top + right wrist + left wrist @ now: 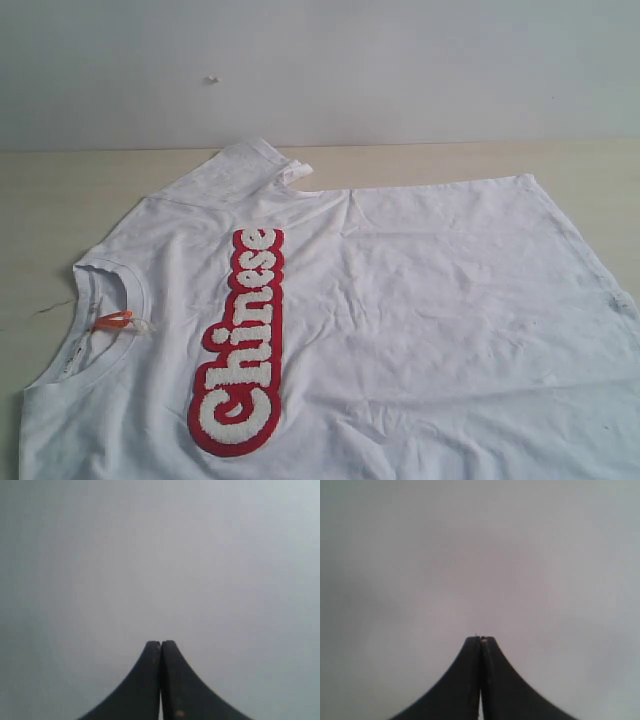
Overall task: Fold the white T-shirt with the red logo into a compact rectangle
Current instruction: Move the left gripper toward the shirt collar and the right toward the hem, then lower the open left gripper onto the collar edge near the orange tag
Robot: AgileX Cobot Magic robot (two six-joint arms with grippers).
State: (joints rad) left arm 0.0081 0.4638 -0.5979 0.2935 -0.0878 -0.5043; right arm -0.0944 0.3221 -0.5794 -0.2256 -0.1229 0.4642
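Observation:
The white T-shirt lies spread flat on the table in the exterior view, collar to the left with a small orange tag. The red logo runs as a strip across the chest, its white letters reading "Chinese". One sleeve sticks out at the far edge, its cuff slightly turned up. Neither arm shows in the exterior view. My left gripper is shut with nothing between its black fingers, seen against a plain grey surface. My right gripper is shut too, also against plain grey.
The light wooden table shows bare to the left of and behind the shirt. A pale wall rises behind the table. The shirt runs past the exterior view's bottom and right edges.

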